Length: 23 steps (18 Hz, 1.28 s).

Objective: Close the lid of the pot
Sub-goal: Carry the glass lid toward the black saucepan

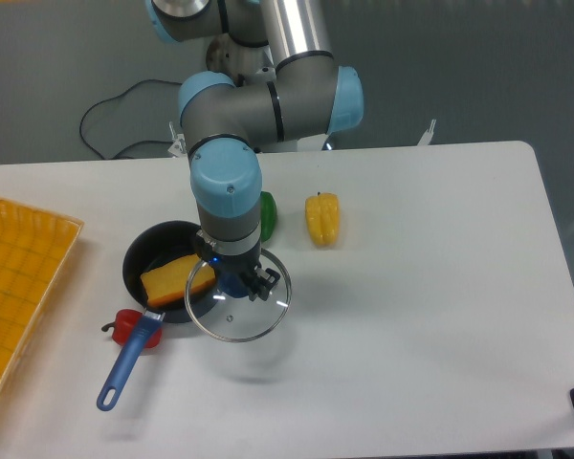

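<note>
- The gripper (237, 284) is mostly hidden under the arm's own wrist, so only dark bits and a small blue glow can be made out at its tip; the fingers themselves can't really be picked apart.
- It looks clamped on the lid (237, 308), somewhere near the lid's middle, but the exact contact spot is covered by the wrist. The knob can't be seen clearly.
- The lid is seen held well above the table (440, 287), with a faint shadow cast on the surface on its near side. It hangs directly below the gripper and spreads out around it.
- The pot (151, 256) is found just left of the lid, sitting on the table. The lid's left rim overlaps the pot's right edge in this view, so the pot is only partly covered and mostly left open.
- A yellow block (177, 278) is seen lying inside the pot, its right end tucked behind the gripper.
- The pot's blue handle (126, 364) is pointed toward the near-left, away from the lid.
- A small red thing (126, 325) is partly hidden under the handle, left of the lid.
- A green thing (267, 212) is mostly blocked by the arm, just beyond the lid.
- A yellow pepper (322, 219) is seen up and right of the lid, well apart.
- A yellow tray (19, 277) is cut off at the left frame edge, far left of the pot.
</note>
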Available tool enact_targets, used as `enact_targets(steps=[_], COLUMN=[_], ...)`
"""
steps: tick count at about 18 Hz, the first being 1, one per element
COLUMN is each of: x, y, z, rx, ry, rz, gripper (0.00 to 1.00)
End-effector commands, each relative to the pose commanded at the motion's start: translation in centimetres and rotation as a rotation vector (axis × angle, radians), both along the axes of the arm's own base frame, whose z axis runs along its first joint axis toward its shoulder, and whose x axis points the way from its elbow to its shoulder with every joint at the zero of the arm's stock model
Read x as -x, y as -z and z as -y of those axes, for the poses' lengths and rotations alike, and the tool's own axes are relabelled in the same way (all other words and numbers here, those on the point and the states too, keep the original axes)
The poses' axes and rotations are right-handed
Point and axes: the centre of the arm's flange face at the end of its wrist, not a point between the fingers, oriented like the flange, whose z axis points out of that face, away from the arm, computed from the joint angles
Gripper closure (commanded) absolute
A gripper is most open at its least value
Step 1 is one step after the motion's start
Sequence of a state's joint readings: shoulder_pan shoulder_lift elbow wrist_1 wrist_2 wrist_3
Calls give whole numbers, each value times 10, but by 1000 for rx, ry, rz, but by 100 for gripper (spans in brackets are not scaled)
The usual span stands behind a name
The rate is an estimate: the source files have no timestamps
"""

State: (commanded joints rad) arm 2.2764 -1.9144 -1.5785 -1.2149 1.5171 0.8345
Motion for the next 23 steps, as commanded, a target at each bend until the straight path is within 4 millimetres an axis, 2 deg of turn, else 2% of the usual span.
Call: enact_targets(steps=[14, 23], x=[3, -5], y=[-2, 2], z=[1, 4], rx=[-3, 16], ry=[-5, 2], rz=[-1, 16], gripper=[43, 43])
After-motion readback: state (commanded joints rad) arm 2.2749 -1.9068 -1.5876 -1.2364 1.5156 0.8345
